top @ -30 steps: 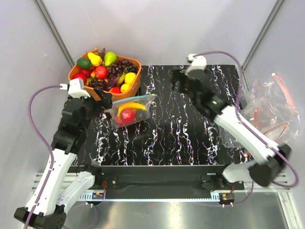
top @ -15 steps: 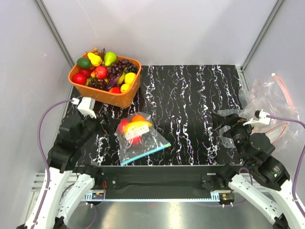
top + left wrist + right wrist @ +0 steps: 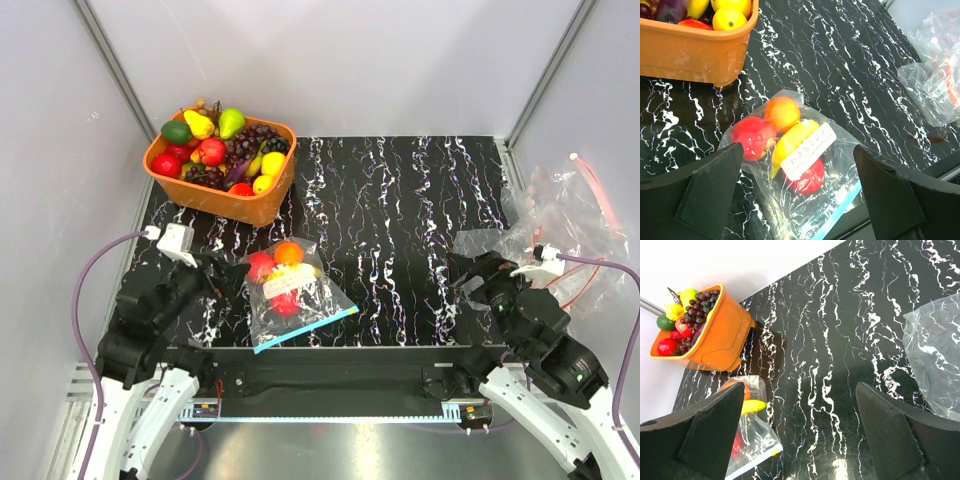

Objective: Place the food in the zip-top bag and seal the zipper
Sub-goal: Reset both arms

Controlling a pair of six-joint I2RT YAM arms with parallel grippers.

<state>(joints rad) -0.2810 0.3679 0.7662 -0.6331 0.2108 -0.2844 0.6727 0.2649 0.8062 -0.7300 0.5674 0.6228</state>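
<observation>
The clear zip-top bag (image 3: pixel 292 293) lies flat on the black marbled table near the front left. Its light blue zipper (image 3: pixel 305 329) runs along the near edge. Inside it are two red fruits, one orange and one yellow (image 3: pixel 283 285). In the left wrist view the bag (image 3: pixel 805 180) lies between and below my open fingers, with the zipper (image 3: pixel 842 210) at the bottom. My left gripper (image 3: pixel 205 275) is open and empty, left of the bag. My right gripper (image 3: pixel 480 272) is open and empty at the right side; its view shows the bag (image 3: pixel 747 432) at lower left.
An orange basket (image 3: pixel 225 200) full of toy fruit, with grapes, pear and lime, stands at the back left. Crumpled clear bags with red-orange strips (image 3: pixel 560 225) lie off the table's right edge. The table's front edge is just below the zipper.
Both arms have pulled back toward their bases. The bag went from lying near the basket to lying farther forward on the table, then shifted slightly.
</observation>
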